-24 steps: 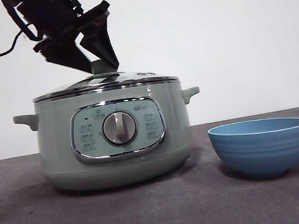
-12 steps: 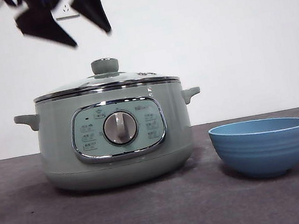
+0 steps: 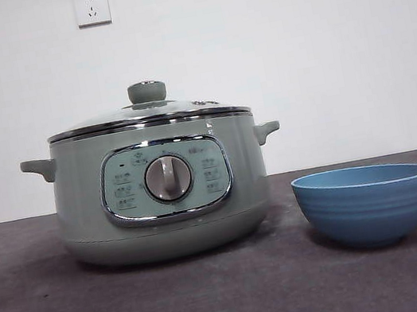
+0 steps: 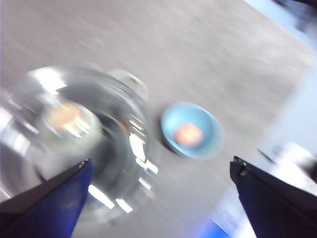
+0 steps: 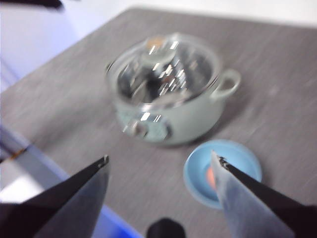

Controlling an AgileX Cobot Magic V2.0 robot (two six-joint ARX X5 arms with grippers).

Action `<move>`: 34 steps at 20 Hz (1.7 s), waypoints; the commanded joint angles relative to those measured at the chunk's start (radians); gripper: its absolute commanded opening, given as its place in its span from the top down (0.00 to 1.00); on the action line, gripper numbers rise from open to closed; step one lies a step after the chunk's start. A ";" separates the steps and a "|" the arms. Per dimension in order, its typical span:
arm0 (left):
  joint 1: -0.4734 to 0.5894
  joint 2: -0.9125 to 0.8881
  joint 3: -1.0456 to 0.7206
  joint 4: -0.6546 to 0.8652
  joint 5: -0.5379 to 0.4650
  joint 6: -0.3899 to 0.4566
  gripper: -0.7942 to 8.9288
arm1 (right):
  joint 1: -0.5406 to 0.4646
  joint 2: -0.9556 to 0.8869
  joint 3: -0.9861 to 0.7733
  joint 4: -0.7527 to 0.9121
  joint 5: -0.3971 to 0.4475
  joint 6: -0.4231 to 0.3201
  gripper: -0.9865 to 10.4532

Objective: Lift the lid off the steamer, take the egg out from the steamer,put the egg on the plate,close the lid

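Item: small brownish-orange egg, lying inside the round blue ribbed bowl that serves as the plate, well below and ahead of the left gripper, whose jaws stand wide apart and empty. The right gripper is likewise high, jaws spread, the bowl showing just behind its one jaw. Egg judged light, smooth, brittle; best taken across its middle with a gentle close. Item: shallow domed glass lid, chrome rim, seated on the large sage-green electric steamer pot, well under both grippers. Judged rigid, moderately heavy, breakable, slippery on the glass; hold only by the pale green knob. Task appears complete.
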 commanded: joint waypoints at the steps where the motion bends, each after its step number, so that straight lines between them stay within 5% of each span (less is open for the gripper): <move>1: -0.005 -0.014 0.032 -0.106 0.038 0.008 0.44 | 0.002 0.010 0.005 -0.047 -0.050 0.010 0.61; 8: -0.013 -0.042 0.047 -0.268 0.041 0.013 0.48 | 0.002 0.047 0.005 -0.177 -0.075 0.010 0.65; 11: -0.013 -0.041 0.047 -0.302 0.039 0.025 0.81 | 0.001 0.056 0.005 -0.201 -0.075 0.010 0.91; 12: -0.013 -0.041 0.046 -0.304 0.039 0.031 0.92 | 0.002 0.057 0.005 -0.204 -0.075 0.010 0.92; 34: -0.014 -0.041 0.046 -0.285 0.039 0.035 0.92 | 0.001 0.060 0.005 -0.205 -0.071 0.009 0.91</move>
